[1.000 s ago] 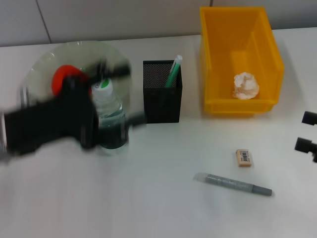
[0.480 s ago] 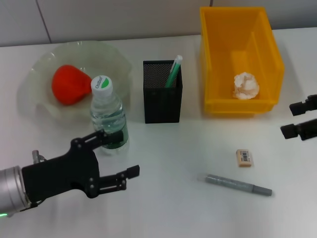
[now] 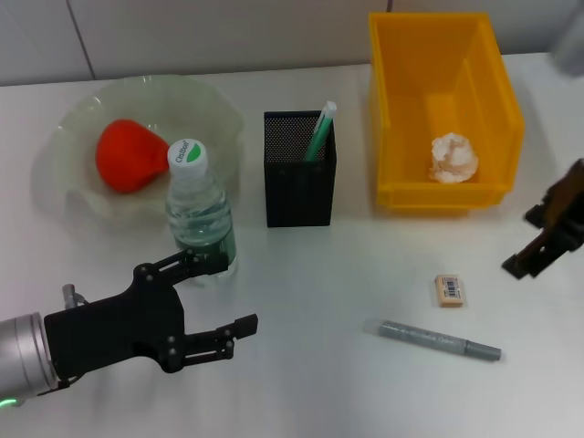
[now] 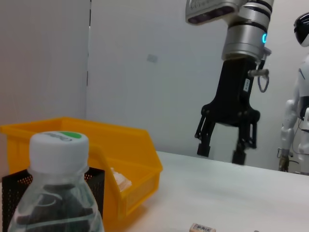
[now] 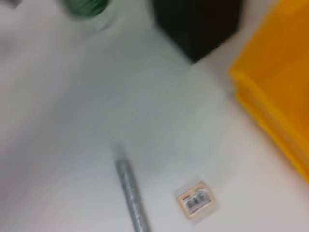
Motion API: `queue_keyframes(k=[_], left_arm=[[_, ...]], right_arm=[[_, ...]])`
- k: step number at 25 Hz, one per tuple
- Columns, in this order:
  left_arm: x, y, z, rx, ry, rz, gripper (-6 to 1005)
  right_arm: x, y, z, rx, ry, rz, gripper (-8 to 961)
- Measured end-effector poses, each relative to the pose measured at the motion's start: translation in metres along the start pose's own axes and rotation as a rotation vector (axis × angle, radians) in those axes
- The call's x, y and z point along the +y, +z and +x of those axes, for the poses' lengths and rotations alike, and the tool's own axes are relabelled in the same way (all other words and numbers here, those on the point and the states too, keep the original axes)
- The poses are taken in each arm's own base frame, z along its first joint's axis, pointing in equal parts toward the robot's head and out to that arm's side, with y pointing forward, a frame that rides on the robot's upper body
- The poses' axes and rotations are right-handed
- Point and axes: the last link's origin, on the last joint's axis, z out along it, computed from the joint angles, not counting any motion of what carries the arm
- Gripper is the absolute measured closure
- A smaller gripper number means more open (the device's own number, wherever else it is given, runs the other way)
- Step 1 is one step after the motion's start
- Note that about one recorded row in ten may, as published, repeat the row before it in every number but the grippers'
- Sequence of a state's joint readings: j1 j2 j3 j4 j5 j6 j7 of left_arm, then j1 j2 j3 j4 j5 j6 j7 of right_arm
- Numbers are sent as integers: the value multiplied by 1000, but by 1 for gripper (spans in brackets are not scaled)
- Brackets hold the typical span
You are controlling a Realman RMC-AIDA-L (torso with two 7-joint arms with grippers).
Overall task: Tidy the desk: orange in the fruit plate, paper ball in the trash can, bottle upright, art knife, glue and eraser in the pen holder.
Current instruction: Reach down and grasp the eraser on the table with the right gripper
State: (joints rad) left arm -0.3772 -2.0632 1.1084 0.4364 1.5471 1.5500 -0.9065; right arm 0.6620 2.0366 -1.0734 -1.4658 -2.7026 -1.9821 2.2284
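Note:
The orange lies in the glass fruit plate. The bottle stands upright beside the plate; it also shows in the left wrist view. My left gripper is open and empty, just in front of the bottle. The paper ball lies in the yellow bin. The black pen holder holds a green glue stick. The eraser and the grey art knife lie on the table. My right gripper is open, above the table right of the eraser.
The white table runs back to a light wall. The yellow bin and pen holder stand behind the eraser and knife. Another robot figure stands far off in the left wrist view.
My left gripper has moved down in front of the bottle, leaving it upright. My right gripper has moved in from the right edge and turned, closer to the eraser.

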Motion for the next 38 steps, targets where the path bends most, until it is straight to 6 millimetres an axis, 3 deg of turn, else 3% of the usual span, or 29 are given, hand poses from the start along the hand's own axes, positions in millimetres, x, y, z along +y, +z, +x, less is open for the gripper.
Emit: queue_keyframes(k=[10,25,38], left_arm=[[1,-1,-1,-1,-4,4,152],[2,1,-1,4,-7,1,152],[2,3,-1,2,-7,-6,152]], right_arm=[[14,30,-10,37,-319,-43,132],[5,71,-16,49,-365,-25,160],[1,86,-24,53,-366,-18,185]])
